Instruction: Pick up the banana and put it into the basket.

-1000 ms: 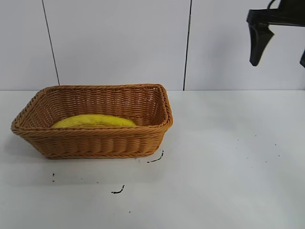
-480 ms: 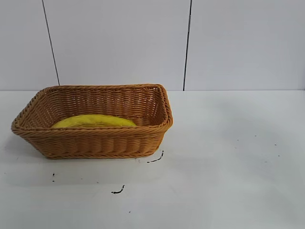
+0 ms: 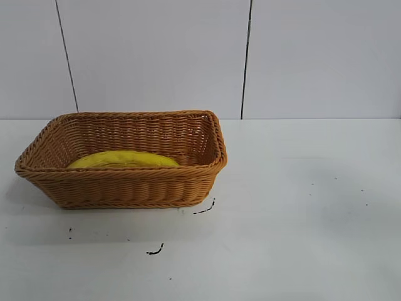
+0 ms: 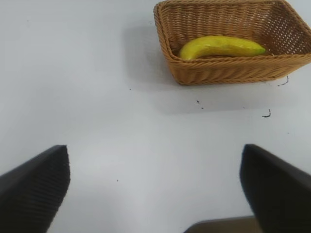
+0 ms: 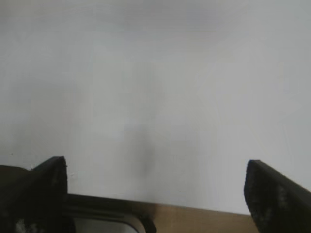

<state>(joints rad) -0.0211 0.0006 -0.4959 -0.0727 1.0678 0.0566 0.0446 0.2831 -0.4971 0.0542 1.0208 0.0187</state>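
The yellow banana (image 3: 123, 158) lies inside the light brown wicker basket (image 3: 125, 185) at the left of the table. The left wrist view also shows the banana (image 4: 221, 46) in the basket (image 4: 228, 74), far from my left gripper (image 4: 155, 187), which is open and empty over bare table. My right gripper (image 5: 155, 194) is open and empty above bare white table near the table's edge. Neither gripper shows in the exterior view.
Small dark marks (image 3: 203, 209) dot the white table in front of the basket. A grey panelled wall (image 3: 244, 59) stands behind the table. A brown table edge (image 5: 209, 221) shows under the right gripper.
The right gripper, seen at the upper right of the exterior view one second ago, has left that view. The banana and basket have not moved.
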